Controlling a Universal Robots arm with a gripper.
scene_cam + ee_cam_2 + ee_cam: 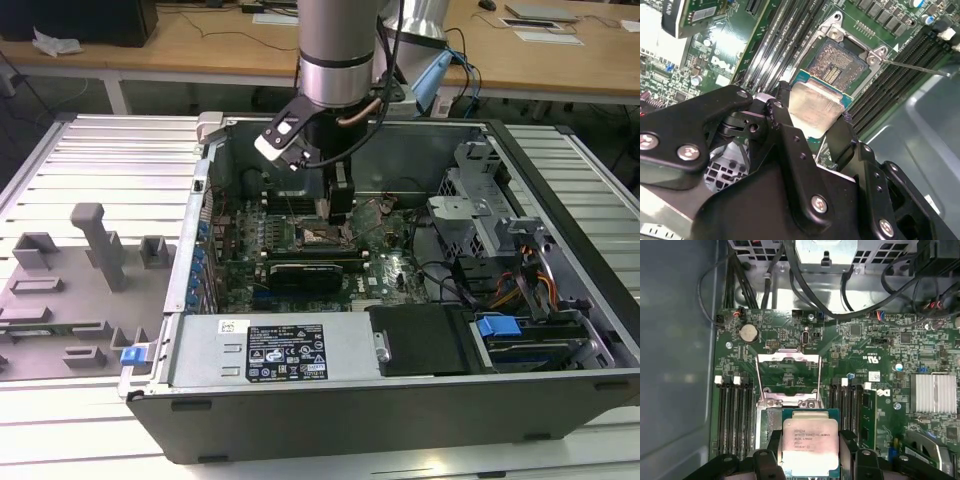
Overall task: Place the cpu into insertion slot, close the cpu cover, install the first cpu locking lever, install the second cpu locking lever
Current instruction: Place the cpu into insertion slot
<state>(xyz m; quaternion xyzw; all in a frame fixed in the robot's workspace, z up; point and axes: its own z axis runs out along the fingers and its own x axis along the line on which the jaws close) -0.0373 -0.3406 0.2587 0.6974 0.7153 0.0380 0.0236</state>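
surface: open computer case (400,330) on a slatted metal table (100,150), wooden desks behind.
gripper (812,120): fingers (844,137) clamped on two opposite edges of the cpu (810,445), over the insertion slot (832,67).
cpu: metal top up, just above the insertion slot, covering part of it.
insertion slot: pinned centre partly bare, memory slots (737,415) on both sides.
cpu cover (788,354): swung open, standing beyond the insertion slot.

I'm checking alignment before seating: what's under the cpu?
Under the cpu lies the insertion slot; in the second wrist view part of its pinned centre shows past the chip; the rest is covered.
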